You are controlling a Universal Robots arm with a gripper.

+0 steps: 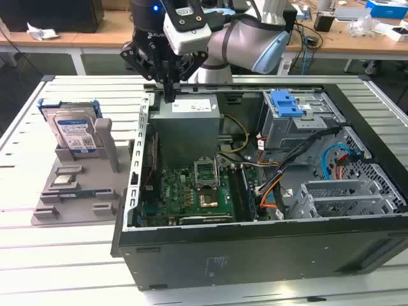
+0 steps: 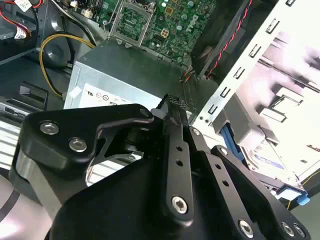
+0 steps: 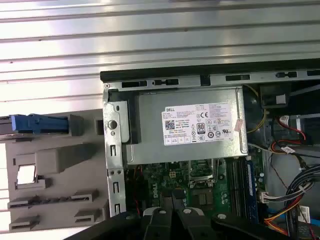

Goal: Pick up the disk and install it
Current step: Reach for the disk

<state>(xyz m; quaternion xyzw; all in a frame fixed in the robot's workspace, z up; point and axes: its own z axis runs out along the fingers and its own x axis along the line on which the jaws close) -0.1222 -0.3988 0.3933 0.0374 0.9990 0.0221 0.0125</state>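
The disk (image 1: 73, 131) is a silver drive in a blue frame. It stands upright in a grey holder (image 1: 70, 197) on the table, at the exterior view's left, outside the computer case. The first wrist view sees its blue edge (image 3: 35, 123) from above, and part of the disk (image 2: 272, 162) shows in the second wrist view. My gripper (image 1: 169, 94) hangs over the rear corner of the case, just above the grey power-supply box (image 1: 188, 121). Its fingers (image 3: 161, 216) are shut together with nothing between them, well apart from the disk.
The open black computer case (image 1: 255, 248) lies on its side on the slatted table, with the motherboard (image 1: 191, 191), cables and a drive cage topped by a blue latch piece (image 1: 287, 103). Behind the arm stand wooden desks with clutter.
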